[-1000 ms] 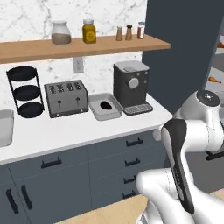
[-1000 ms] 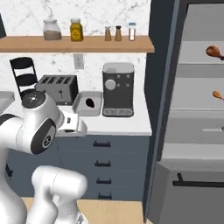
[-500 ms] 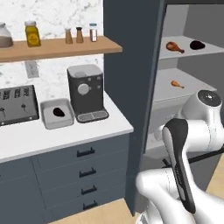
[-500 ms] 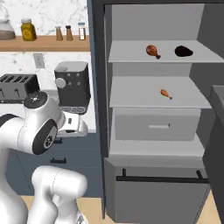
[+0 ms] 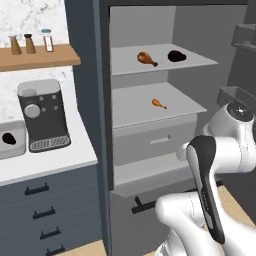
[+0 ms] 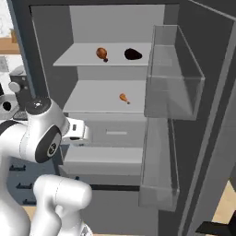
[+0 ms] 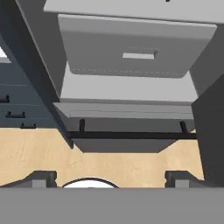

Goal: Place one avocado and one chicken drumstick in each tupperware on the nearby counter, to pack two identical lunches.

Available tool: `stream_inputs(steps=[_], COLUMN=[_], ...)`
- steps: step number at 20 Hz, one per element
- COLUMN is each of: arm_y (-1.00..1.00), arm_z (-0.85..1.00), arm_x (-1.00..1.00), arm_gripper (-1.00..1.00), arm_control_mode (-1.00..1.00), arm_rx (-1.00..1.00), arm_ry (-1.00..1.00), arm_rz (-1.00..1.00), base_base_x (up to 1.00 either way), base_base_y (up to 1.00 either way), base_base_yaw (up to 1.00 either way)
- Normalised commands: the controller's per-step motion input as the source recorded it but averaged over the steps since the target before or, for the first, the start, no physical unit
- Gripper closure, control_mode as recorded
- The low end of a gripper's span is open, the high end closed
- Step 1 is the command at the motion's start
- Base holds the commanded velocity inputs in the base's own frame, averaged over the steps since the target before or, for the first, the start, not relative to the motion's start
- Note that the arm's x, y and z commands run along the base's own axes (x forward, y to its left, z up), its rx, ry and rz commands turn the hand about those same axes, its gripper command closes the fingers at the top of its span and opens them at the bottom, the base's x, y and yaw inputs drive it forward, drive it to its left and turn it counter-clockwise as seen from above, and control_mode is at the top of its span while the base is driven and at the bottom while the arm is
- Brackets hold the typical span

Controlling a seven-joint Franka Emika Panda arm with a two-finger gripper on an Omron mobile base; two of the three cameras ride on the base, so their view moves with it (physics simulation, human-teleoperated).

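On the left I see the counter (image 5: 50, 162) with 1 tupperware (image 5: 11, 145) beside the coffee machine (image 5: 42, 116), and 1 avocado (image 5: 8, 139) already lies inside it. To the right of that stands the open fridge (image 5: 150, 100): on its upper shelf I see a larger chicken drumstick (image 5: 146, 58) and, near it but apart, a second avocado (image 5: 176, 56); on the shelf below lies a smaller drumstick (image 5: 159, 104), alone. I judge that the step now is to fetch a drumstick for the tupperware, because it has no meat yet. To do it well I would raise the hand to shelf level first, enter straight between the shelves, and take the thick meat end, not the thin bone. The arm is folded low in front of the fridge, and the gripper (image 7: 105, 177) looks at the fridge drawer (image 7: 131, 48) and the floor; its jaws stand wide apart and hold nothing.
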Motion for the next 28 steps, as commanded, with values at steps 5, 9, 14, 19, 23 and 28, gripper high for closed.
stream_inputs(steps=[5,9,14,19,23,28], arm_y=[0.0,0.0,0.0,-0.08,-0.13,-0.13], arm_z=[0.0,0.0,0.0,-0.18,-0.26,-0.06], arm_x=[0.0,0.0,0.0,0.52,0.66,0.67], arm_gripper=[-1.0,-1.0,-1.0,-1.0,-1.0,-1.0], arm_control_mode=[1.0,1.0,1.0,-1.0,-1.0,-1.0], arm_rx=[0.0,0.0,0.0,0.0,0.0,0.0], arm_ry=[0.0,0.0,0.0,-0.01,-0.06,-0.13], arm_rz=[0.0,0.0,0.0,0.01,0.02,0.0], base_base_x=[0.48,0.69,0.69,0.12,0.0,0.0], base_base_y=[-0.44,0.03,0.01,0.0,0.0,0.0], base_base_yaw=[0.04,0.0,0.0,0.0,0.0,0.0])
